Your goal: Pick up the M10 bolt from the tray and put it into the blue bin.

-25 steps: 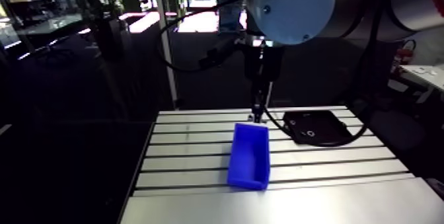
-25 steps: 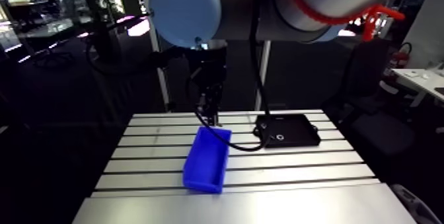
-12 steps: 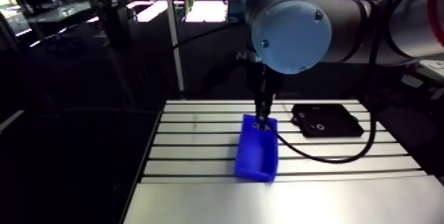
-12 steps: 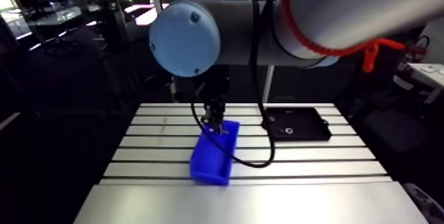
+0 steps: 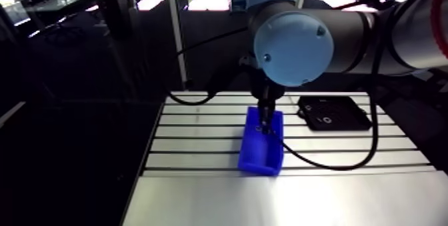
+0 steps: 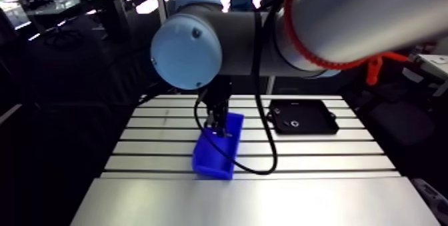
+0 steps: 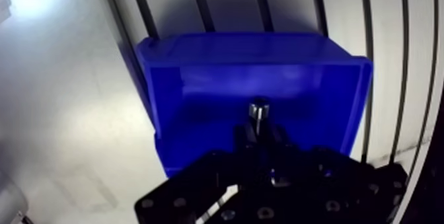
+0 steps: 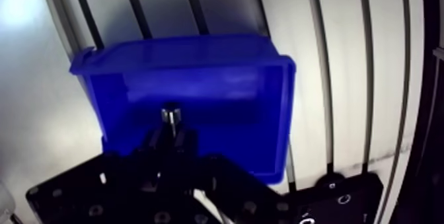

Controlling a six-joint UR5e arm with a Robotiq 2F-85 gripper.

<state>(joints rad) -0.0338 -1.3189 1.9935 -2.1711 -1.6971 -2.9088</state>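
A glossy blue bin [image 7: 198, 81] of smooth plastic, rectangular and open-topped, is set on the slotted aluminium surface [image 6: 320, 202]. The M10 bolt [image 7: 259, 110], grey and cylindrical, is clamped between the fingers of the hand [image 7: 259, 131] over the bin's interior. A flat black tray [image 6: 313, 112] is seen toward the surface's far right corner.

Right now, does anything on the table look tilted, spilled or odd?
Nothing stands out. The blue bin sits upright on the table, the black tray lies flat beside it, and the pincer holds the bolt over the bin.
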